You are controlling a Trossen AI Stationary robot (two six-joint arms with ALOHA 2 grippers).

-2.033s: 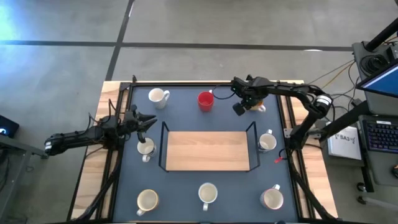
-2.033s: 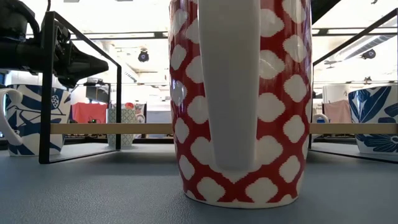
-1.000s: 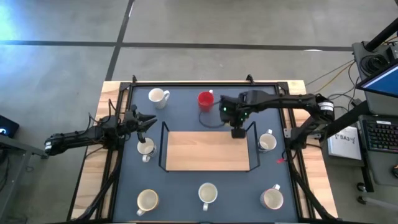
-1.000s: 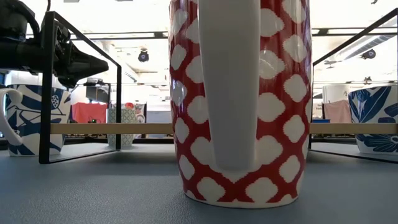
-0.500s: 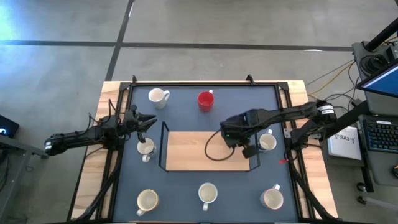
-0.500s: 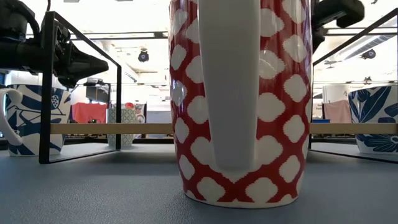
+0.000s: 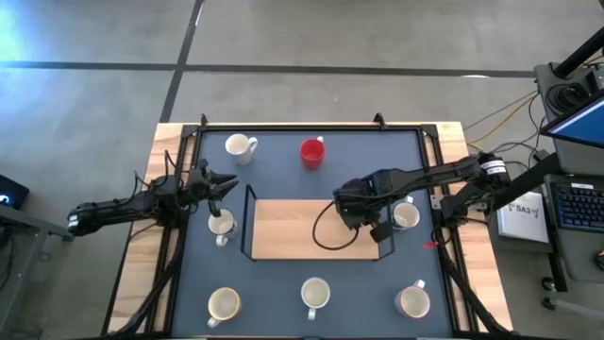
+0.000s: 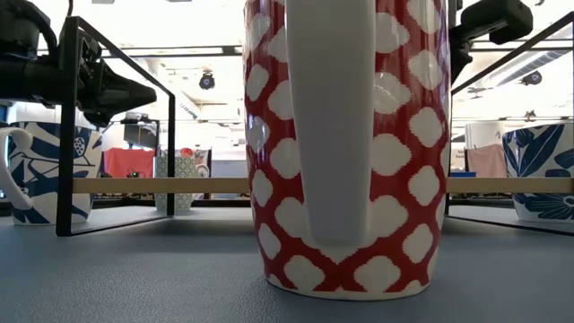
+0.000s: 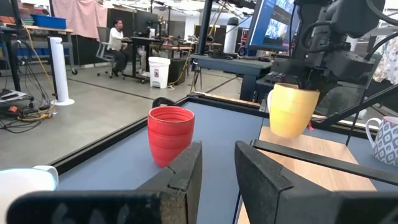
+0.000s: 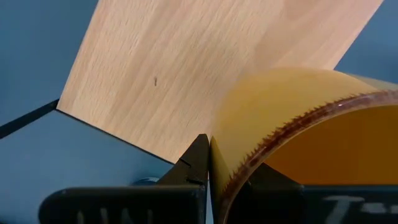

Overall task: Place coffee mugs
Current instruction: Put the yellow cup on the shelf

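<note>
Over the wooden shelf our right gripper pinches the orange mug by its rim; next we lower it. Left gripper waits, fingers slightly spread

Dark two-finger right gripper sits over the right end of the flat rectangular wooden board, carrying the round yellow-orange ceramic mug; mug looks clear of the board, though contact is hard to judge. Small red ribbed ceramic mug stands behind the board on the dark blue table mat, with the white handled ceramic mug to its left. Dark two-finger left gripper is left of the board, just behind the small white ceramic mug.
</note>
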